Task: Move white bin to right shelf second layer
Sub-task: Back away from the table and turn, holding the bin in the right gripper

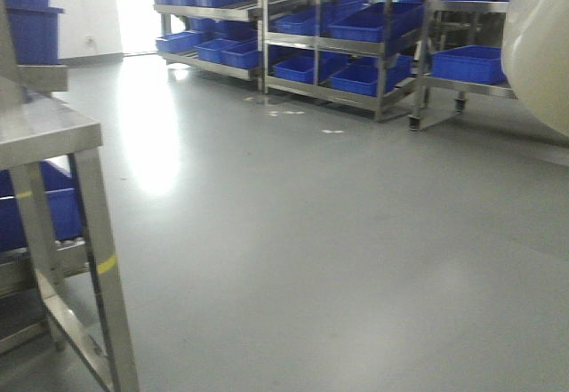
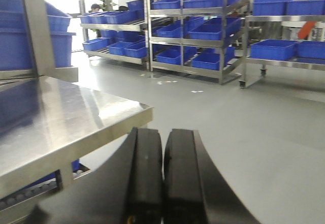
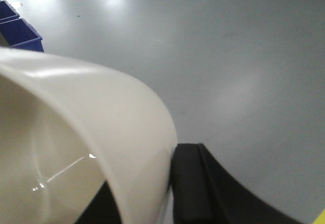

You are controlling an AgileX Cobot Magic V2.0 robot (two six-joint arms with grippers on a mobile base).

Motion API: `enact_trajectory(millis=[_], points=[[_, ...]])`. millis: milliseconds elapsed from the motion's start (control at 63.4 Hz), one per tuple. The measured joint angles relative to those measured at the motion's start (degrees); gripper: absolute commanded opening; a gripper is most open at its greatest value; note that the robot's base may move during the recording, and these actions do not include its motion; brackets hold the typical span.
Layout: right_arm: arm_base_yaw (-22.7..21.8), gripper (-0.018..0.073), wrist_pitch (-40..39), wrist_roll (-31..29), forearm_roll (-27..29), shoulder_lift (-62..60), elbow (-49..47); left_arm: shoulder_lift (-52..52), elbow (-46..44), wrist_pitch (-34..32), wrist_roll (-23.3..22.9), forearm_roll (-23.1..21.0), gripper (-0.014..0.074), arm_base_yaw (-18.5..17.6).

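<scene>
A bare grey floor [image 1: 311, 259] fills the middle of the room. On the left stands a stainless-steel table with a flat shiny top [image 1: 44, 130]. Dark-blue rectangular plastic crates [image 1: 31, 19] are stacked behind it, and another blue crate [image 1: 36, 214] sits on a lower level under the top. Along the far wall are tall stainless-steel racks [image 1: 320, 45] with sloping levels full of more blue crates. To their right a lower wheeled steel rack [image 1: 462, 85] carries several blue crates [image 1: 467, 63]. What the crates hold cannot be seen from here. The cream-white smooth plastic bin [image 1: 542, 45] is up in the air at the right edge of the front view, well apart from the table and nearer the wheeled rack. The right gripper [image 3: 152, 203] is clamped on the bin's rounded rim, with one black finger [image 3: 198, 183] pressed against the outside wall. The part of the bin's inside that shows is glossy wall. The left gripper [image 2: 162, 183] has its black fingers pressed together with nothing between them, just beside the table's front corner.
</scene>
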Motion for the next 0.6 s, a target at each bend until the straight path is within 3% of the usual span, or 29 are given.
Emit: enact_trajectory(millis=[600], points=[[0.00,0.0056,0.13,0.00,0.00,0.00,0.00,0.00,0.00,0.00,0.00,0.00,0.0085,0.00]])
